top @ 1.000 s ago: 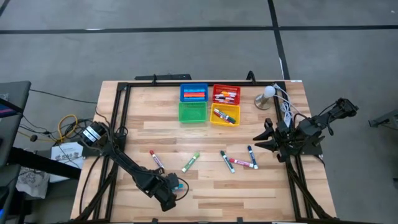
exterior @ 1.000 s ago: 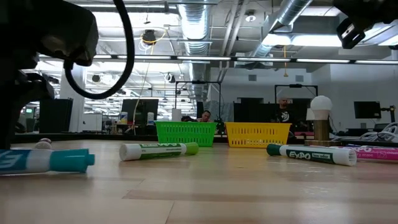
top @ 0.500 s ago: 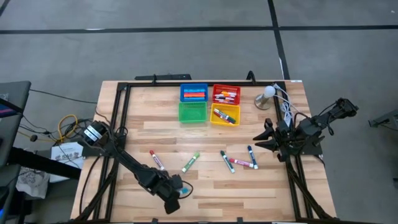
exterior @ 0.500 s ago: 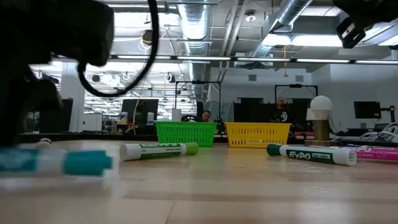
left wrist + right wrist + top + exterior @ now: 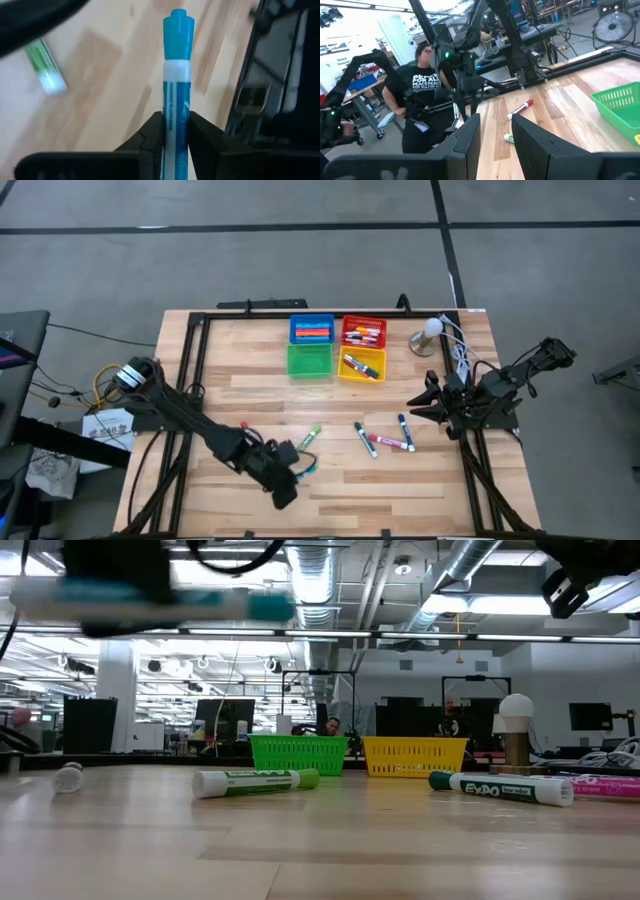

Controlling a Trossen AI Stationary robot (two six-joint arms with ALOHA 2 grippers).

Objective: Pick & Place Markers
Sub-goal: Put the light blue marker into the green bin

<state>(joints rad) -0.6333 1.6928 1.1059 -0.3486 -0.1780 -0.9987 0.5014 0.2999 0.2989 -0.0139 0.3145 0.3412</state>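
One teal marker point(image 5: 176, 95), earlier flat on the table point(image 5: 400, 490), now aloft in left tool point(image 5: 175, 131).

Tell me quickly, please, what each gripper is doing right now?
Left gripper: shut on the teal-capped marker, lifted off the table.
Right gripper: open, holding nothing, waiting at the table's right edge.

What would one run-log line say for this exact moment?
left gripper: shut on teal marker, lifted off table | right gripper: idle at right edge | green marker: lying on table
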